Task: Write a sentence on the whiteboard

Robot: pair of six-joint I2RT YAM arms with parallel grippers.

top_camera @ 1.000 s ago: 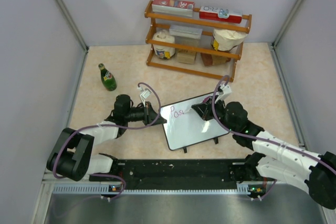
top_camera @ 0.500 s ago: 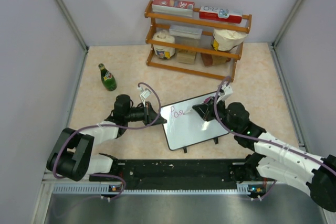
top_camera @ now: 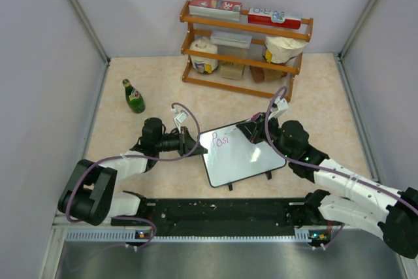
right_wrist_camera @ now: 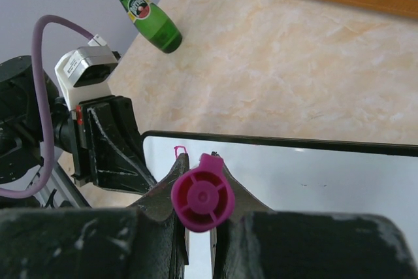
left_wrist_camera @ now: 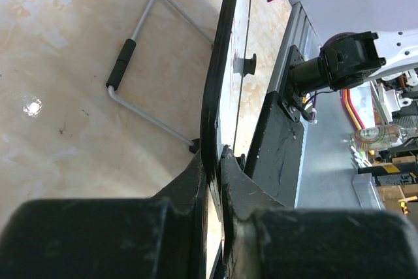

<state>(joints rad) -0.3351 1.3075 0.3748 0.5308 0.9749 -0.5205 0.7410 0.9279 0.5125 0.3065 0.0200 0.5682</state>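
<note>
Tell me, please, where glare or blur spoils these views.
Left wrist: glare spot on the table, left gripper on the whiteboard soft near the lens. Right wrist: right gripper blurred, the marker sharper. Top external: glare spot on the whiteboard.

Glossy, smooth white face on the whiteboard (top_camera: 238,155), with a thin black plastic frame. Beige marble-look table (top_camera: 157,83), smooth, slight sheen. Varnished wood rack (top_camera: 245,47). Shiny green glass bottle (top_camera: 134,97). Smooth pink plastic marker (right_wrist_camera: 202,199). Bare metal wire stand (left_wrist_camera: 121,63), black rubbery sleeve. Matt black, scuffed plastic on the left gripper (left_wrist_camera: 214,161).
</note>
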